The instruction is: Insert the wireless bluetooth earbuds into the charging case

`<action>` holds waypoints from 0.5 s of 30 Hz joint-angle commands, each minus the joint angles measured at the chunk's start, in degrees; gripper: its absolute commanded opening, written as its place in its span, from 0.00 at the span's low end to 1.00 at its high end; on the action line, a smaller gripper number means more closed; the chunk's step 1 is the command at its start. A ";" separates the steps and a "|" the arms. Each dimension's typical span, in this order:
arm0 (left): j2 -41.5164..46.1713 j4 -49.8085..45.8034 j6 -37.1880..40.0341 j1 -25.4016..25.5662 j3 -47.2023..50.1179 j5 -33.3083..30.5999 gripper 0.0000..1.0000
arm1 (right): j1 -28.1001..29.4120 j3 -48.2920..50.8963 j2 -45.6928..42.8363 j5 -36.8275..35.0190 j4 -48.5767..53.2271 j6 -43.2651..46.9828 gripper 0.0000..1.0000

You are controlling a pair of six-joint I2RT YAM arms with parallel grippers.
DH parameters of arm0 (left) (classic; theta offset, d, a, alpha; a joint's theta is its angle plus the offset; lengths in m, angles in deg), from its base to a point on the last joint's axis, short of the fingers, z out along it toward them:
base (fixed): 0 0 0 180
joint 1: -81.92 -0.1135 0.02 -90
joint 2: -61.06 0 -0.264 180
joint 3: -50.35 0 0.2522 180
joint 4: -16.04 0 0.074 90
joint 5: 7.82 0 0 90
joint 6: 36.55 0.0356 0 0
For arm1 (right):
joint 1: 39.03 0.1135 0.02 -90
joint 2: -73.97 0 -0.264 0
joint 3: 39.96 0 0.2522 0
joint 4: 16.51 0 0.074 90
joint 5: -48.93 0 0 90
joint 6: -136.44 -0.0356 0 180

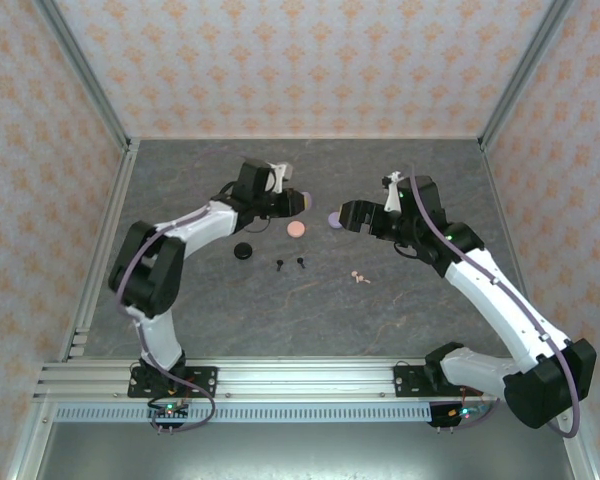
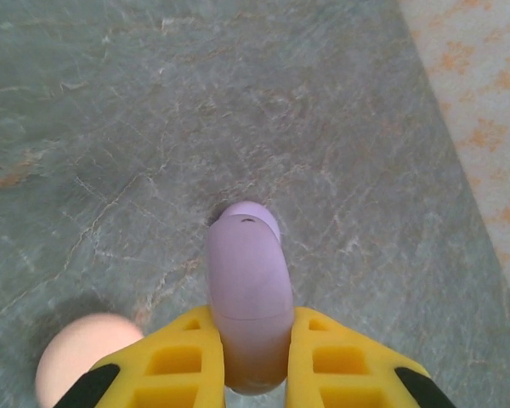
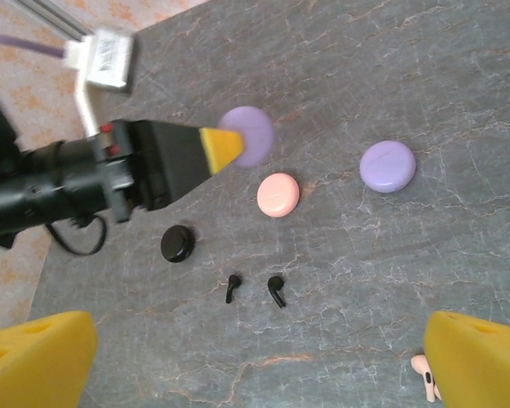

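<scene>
Black earbuds [image 3: 231, 287], a pair, lie loose on the grey stone-patterned table [image 3: 459, 76], on the near side of the pink case [image 3: 278, 195] and apart from it. Pink earbuds [image 1: 359, 277] lie to the near right of the pink case, further off, also on the table. Both pairs lie clear of the grippers.

Right gripper [image 3: 259, 344] hangs above the table with its fingers spread wide and nothing between them. In its wrist view the black pair sits ahead between the fingers, and the pink pair sits just beside the right finger.

Loose lilac case [image 3: 388, 165] lies flat to the right of the pink case. Left gripper [image 2: 253, 331], beyond the pink case, is clamped on the held lilac case [image 2: 248, 272], which stands edge-on. Black case [image 3: 177, 244] lies to the left of the pink case.
</scene>
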 commanded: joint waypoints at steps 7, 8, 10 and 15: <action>-14.96 -13.44 -0.91 2.92 -15.70 3.14 0.06 | -0.12 2.77 -2.98 -2.72 -0.59 -2.51 0.99; -15.65 -13.40 -1.12 2.96 -16.26 3.39 0.08 | -0.12 3.00 -3.04 -2.76 -0.65 -2.58 0.99; -17.27 -13.43 -1.60 2.94 -17.33 3.72 0.10 | -0.12 3.18 -2.97 -2.89 -0.41 -2.65 0.99; -18.90 -14.83 -1.13 2.92 -18.35 2.23 0.24 | -0.10 3.09 -3.05 -3.17 0.48 -2.12 0.99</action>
